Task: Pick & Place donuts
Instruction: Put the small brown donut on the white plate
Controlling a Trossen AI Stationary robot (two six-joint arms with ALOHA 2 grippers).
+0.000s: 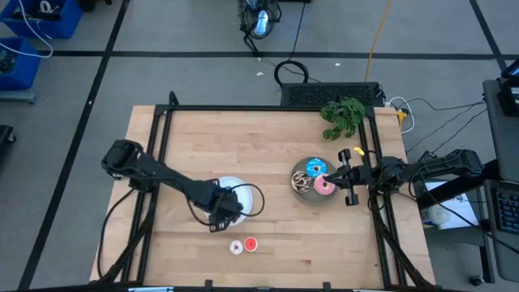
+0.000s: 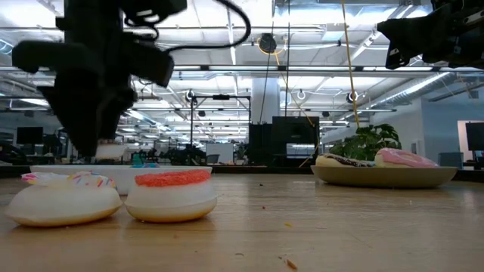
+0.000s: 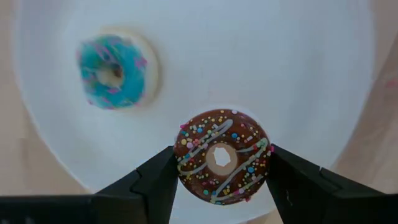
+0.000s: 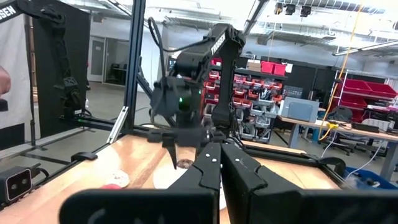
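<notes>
the left gripper (image 3: pixel 222 180) hangs over the white plate (image 3: pixel 298 56), jaws clamped on the rim of a tiny brown sprinkled donut (image 3: pixel 222 155). it looks light, rigid and smooth, so gripping across its outer edge suits. right gripper (image 1: pixel 347 174) waits near the gray plate (image 1: pixel 303 193), jaws together.

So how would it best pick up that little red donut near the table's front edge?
The red donut lies flat with a cream one touching its side. Probably come straight down and pinch its outer rim across the free sides, fingers clear of that neighbor.
</notes>
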